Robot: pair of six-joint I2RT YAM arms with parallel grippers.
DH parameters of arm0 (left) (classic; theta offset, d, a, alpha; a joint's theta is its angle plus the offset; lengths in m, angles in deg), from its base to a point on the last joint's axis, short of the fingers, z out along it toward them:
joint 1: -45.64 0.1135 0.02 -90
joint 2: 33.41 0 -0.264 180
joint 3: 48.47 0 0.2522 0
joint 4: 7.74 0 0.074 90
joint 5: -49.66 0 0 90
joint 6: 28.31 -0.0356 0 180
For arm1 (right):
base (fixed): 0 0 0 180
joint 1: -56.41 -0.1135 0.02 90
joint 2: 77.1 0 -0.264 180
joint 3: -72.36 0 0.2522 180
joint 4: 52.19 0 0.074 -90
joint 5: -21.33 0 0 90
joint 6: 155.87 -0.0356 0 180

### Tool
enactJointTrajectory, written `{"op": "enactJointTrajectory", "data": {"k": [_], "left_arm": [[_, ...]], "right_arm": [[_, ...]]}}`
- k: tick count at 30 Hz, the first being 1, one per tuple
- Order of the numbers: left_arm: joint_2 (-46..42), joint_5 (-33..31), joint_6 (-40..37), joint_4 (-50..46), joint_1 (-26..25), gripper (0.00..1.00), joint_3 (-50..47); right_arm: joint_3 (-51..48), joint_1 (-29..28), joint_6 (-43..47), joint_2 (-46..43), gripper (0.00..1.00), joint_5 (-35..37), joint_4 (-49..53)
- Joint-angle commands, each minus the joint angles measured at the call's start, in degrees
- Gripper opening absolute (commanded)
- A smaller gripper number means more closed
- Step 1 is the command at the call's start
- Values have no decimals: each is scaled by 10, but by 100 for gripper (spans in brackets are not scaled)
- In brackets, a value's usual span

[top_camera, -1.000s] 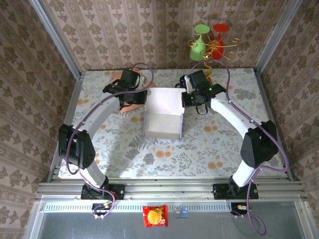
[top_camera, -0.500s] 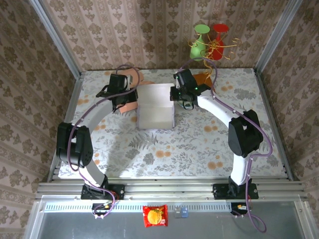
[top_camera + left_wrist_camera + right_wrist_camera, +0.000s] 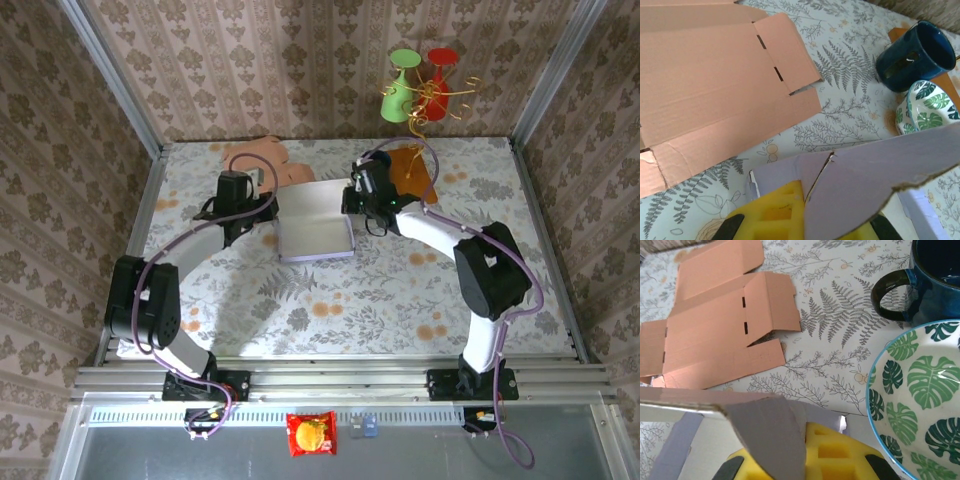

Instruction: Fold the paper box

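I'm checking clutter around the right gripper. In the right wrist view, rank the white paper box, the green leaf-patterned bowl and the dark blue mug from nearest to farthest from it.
1. white paper box: its flap sits between the fingers of the right gripper.
2. green leaf-patterned bowl: just to the right.
3. dark blue mug: beyond the bowl, upper right.

Nothing readable here, honestly. The red packet down at the near edge has some print on it, but it's way too small to make out. The box sides that show are plain, with no lettering or labels.
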Motion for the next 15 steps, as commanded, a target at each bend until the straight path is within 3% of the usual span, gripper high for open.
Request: {"op": "enactJointTrajectory", "data": {"k": [1, 15], "left_arm": [[-32, 41, 20, 90, -16, 0, -20], [-67, 18, 33, 203, -57, 0, -139]], "right_arm": [[-30, -13, -9, -30, 0, -11, -61], [-157, -46, 36, -77, 0, 47, -143]]}}
